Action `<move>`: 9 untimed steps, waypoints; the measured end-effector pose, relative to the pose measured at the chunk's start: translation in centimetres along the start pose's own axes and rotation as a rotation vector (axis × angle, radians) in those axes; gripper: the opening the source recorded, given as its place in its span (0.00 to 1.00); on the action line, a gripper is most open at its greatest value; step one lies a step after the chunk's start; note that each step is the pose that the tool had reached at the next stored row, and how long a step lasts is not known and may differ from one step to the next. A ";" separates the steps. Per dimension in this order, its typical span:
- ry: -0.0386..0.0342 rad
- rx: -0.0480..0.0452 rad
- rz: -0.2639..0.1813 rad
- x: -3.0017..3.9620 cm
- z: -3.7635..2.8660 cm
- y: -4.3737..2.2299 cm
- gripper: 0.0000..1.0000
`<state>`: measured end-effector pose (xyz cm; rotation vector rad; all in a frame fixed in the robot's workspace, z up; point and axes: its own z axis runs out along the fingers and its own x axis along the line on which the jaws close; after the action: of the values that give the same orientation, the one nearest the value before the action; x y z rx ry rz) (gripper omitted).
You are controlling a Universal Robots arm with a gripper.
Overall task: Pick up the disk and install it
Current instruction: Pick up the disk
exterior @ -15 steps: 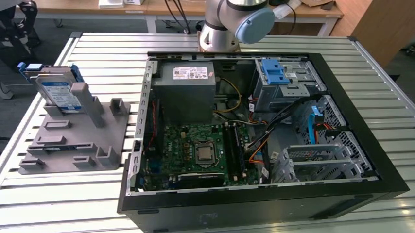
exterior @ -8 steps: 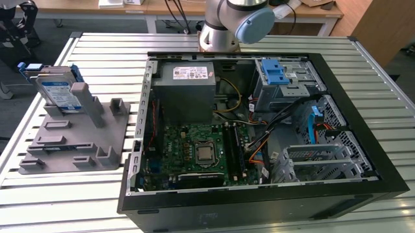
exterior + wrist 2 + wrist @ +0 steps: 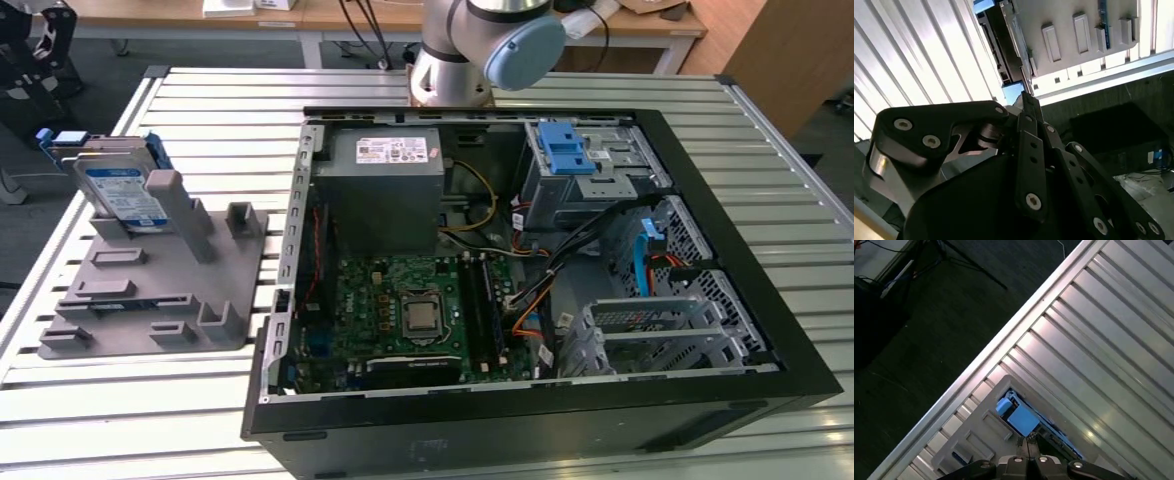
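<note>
The disk (image 3: 118, 190) stands on edge in a slot of the grey holder (image 3: 147, 290) at the exterior view's left, label facing out and blue frame showing at its upper corners. It looks parked that way so that its thin upper edge is free to be pinched from above, which judging by this has not yet been done. The holder lies flat on the ribbed metal table (image 3: 227, 110), just beside the open computer case (image 3: 747, 250), whose side panel is off so the drive cage (image 3: 587, 175) with its blue latch (image 3: 566, 150) can be reached from overhead. The arm (image 3: 467, 50) rises from its base behind the case and leaves the exterior view. In the first wrist view the gripper (image 3: 1028, 441) points straight down at the disk (image 3: 1021, 419) and hangs well above it, lined up over the blue end. Its fingers are pressed together with nothing between them, and in the second wrist view the gripper (image 3: 1026, 100) likewise narrows to one closed tip.
</note>
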<state>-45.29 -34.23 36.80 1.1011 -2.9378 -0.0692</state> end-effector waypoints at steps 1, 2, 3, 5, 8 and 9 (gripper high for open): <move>0.0007 -0.0003 -0.017 0.00 0.01 0.00 0.11; 0.0014 -0.0004 -0.033 0.00 0.02 0.00 0.11; 0.0021 -0.0006 -0.049 0.01 0.03 0.00 0.11; 0.0034 -0.0010 -0.078 0.01 0.04 0.00 0.11; 0.0045 -0.0013 -0.103 0.02 0.05 0.01 0.11; 0.0045 -0.0013 -0.103 0.01 0.05 0.01 0.11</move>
<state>-45.31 -34.23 36.75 1.2508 -2.8747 -0.0688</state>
